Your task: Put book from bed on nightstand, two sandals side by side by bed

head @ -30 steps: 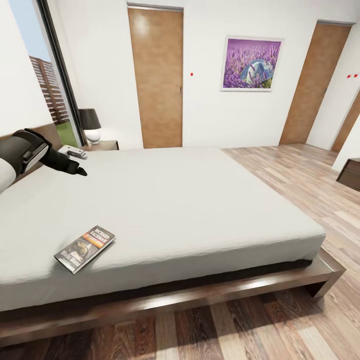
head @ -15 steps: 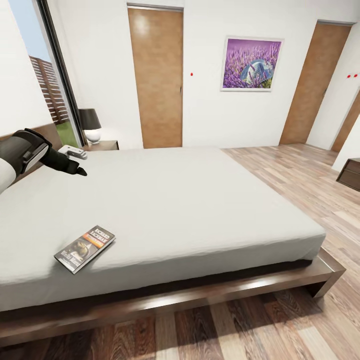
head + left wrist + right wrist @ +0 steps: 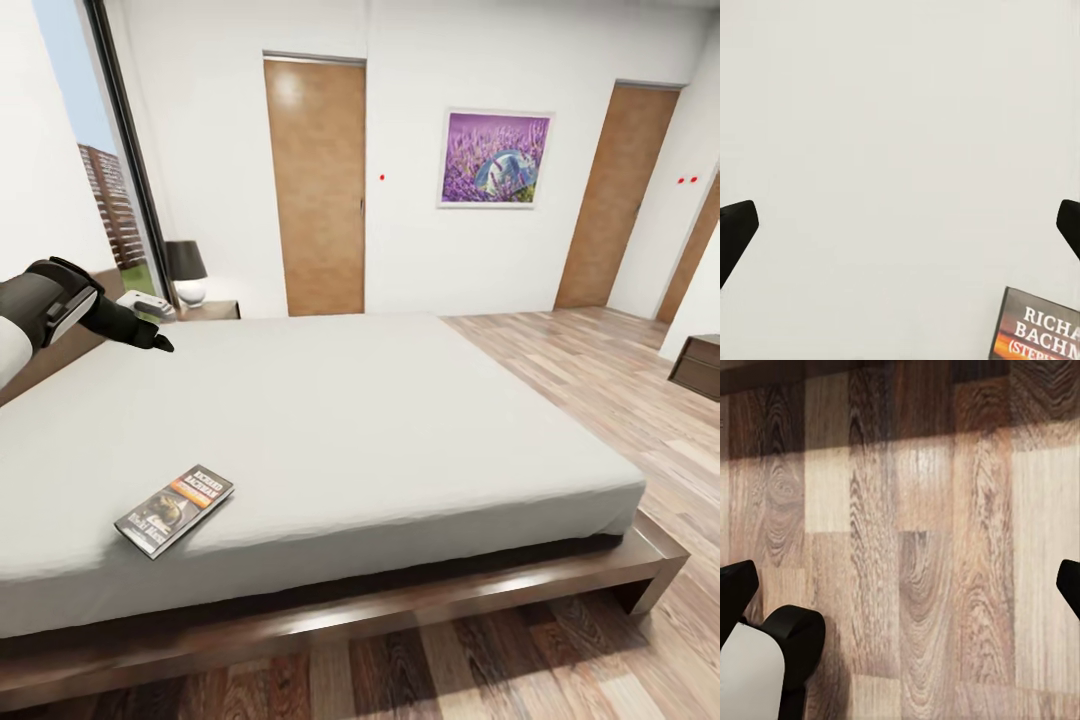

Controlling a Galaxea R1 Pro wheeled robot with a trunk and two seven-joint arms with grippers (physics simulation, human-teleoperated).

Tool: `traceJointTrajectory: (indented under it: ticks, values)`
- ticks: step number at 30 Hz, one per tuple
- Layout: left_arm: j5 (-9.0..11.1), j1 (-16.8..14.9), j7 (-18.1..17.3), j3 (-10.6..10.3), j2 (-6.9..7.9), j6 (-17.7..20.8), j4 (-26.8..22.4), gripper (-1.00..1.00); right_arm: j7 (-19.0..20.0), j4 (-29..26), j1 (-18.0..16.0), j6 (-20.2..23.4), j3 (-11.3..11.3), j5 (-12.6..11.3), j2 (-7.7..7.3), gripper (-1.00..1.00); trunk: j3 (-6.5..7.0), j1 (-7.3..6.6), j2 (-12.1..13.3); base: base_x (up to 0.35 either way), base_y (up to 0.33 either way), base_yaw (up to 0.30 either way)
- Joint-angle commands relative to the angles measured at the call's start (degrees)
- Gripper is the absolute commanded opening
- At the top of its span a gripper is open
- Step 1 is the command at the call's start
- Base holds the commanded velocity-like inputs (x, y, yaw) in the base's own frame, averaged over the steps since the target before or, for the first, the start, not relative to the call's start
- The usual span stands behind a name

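On the bed, near its front-left edge, the book lies flat, cover up (orange band, white lettering). Left gripper hangs over the mattress toward the headboard, well apart from the book; left wrist view has its fingers spread wide, nothing between. Nightstand stands at the far corner, a lamp on it. Right gripper's fingers splayed open above wood floor.
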Motion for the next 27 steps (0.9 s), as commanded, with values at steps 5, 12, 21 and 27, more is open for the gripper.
traceJointTrajectory:
  ticks: [5,12,21,27]
  values:
    - [0.53,-0.05,0.04,-0.46,0.07,0.54,-0.13,1.0,0.42,-0.04,-0.08,0.6,-0.12,0.42,0.03,1.0,1.05,-0.14,0.05,0.0,0.0,0.0]
    - [-0.84,-0.05,0.04,-0.46,0.06,0.62,-0.13,1.0,0.33,-0.03,-0.08,0.6,-0.12,0.42,0.09,1.0,2.6,-0.32,0.14,0.0,0.0,0.0]
    - [-2.02,-0.05,0.04,-0.46,0.12,0.64,-0.08,1.0,0.24,-0.03,-0.09,0.6,-0.12,0.42,0.09,1.0,4.6,-0.55,0.26,0.0,0.0,0.0]
    - [-2.21,-0.03,0.1,-0.46,0.14,0.64,-0.06,1.0,0.12,-0.03,-0.07,0.58,-0.12,0.42,0.06,1.0,5.93,-0.7,0.34,0.0,0.0,0.0]
